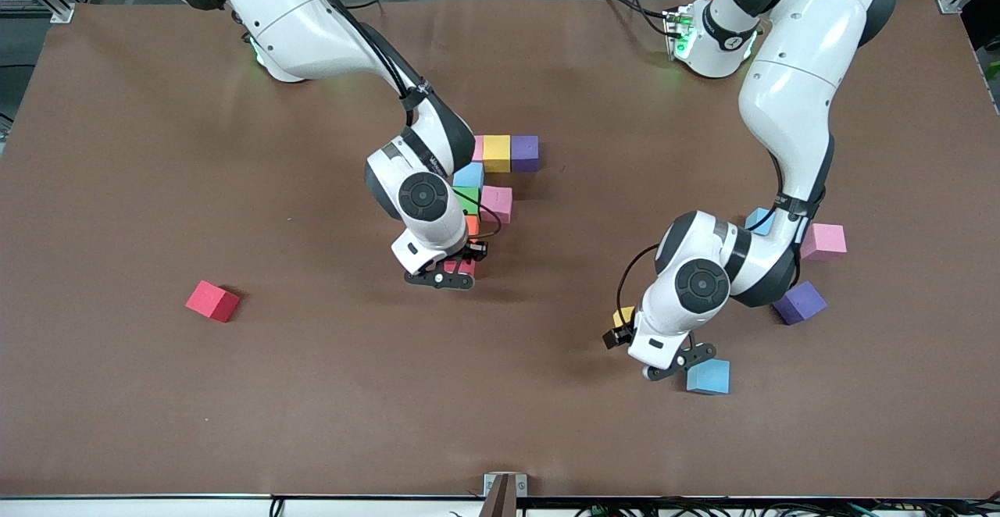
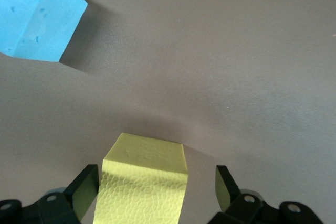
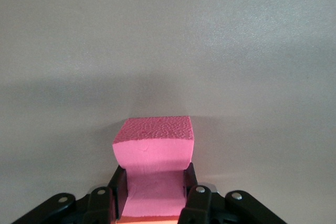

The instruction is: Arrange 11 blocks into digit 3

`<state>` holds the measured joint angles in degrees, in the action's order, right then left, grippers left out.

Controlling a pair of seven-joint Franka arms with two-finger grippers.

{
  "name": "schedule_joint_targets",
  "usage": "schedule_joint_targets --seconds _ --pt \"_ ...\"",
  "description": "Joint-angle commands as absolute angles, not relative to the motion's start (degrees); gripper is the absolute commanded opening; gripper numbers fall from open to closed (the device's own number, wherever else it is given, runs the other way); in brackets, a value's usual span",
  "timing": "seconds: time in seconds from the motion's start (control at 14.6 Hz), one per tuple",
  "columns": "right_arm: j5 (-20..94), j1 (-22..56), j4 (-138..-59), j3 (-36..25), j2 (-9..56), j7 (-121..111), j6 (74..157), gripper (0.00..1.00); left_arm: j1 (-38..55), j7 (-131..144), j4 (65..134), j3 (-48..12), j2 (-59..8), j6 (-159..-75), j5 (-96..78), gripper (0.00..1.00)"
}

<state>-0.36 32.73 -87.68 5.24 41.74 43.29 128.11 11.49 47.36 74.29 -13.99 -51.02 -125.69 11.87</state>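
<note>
1. The digit 3 [image 1: 491,189] is only partly built near the table's middle: a top bar of pink, yellow block [image 1: 496,152] and purple block [image 1: 525,152], then light blue, green and orange cubes going down toward 6 o'clock, with a pink block [image 1: 497,203] beside the green one.
2. A pink cube [image 3: 153,174] is squeezed between the closed fingers of the right gripper [image 1: 457,271] at the figure's lower end, probably so that the spine is continued below the orange cube.
3. A yellow cube [image 2: 144,179] lies between the spread fingers of the left gripper [image 1: 678,362]; it is framed for a grasp but not yet pinched.
4. A light blue block [image 1: 708,376] lies just beside this gripper and could be pushed by accident.
5. Loose blocks are seen at about 2 o'clock of the left gripper: purple [image 1: 799,302], pink [image 1: 824,241] and a partly hidden light blue one.
6. A red block [image 1: 212,301] lies well apart, toward the right arm's end.
</note>
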Motion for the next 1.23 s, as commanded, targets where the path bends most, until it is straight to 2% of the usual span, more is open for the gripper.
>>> schedule_joint_targets --seconds 0.0,0.07,0.14,0.21,0.34,0.41,0.48,0.68,1.03,1.16 --pt "0.1 31.9 -90.2 5.7 39.7 42.0 128.1 0.39 11.9 47.2 73.2 -13.4 -52.3 -125.9 10.6 0.96" --pt "0.1 31.9 -90.1 5.7 39.7 42.0 128.1 0.41 12.0 47.4 73.2 -13.4 -52.8 -125.9 10.6 0.91" --pt "0.1 32.0 -90.1 5.6 39.7 42.0 128.1 0.67 12.0 47.5 73.2 -13.4 -53.1 -125.9 10.6 0.82" --pt "0.1 31.9 -90.1 5.6 39.7 41.8 128.1 1.0 12.0 47.5 73.2 -13.4 -53.0 -125.8 10.5 0.67" --pt "0.1 31.7 -89.9 5.6 39.7 40.4 128.1 1.0 11.9 48.1 73.2 -13.4 -52.3 -125.3 8.1 0.39" --pt "0.1 31.7 -89.9 5.6 39.7 40.1 128.1 1.0 11.7 49.3 73.5 -13.4 -51.6 -125.0 7.2 0.3" --pt "0.1 31.7 -89.8 5.6 39.7 40.1 128.1 1.0 11.4 51.4 74.3 -13.4 -50.8 -123.8 7.0 0.25" --pt "0.1 31.7 -89.7 5.6 39.7 40.0 128.1 1.0 11.3 59.2 76.7 -13.9 -47.4 -118.5 7.1 0.22" --pt "1.9 31.7 -89.0 5.8 39.0 40.0 127.4 1.0 10.7 68.7 87.5 -14.1 -37.4 -118.6 6.9 0.22" --pt "3.3 31.5 -88.8 5.5 36.8 39.9 126.2 1.0 10.6 72.9 90.3 -14.1 -35.0 -118.7 6.8 0.22"
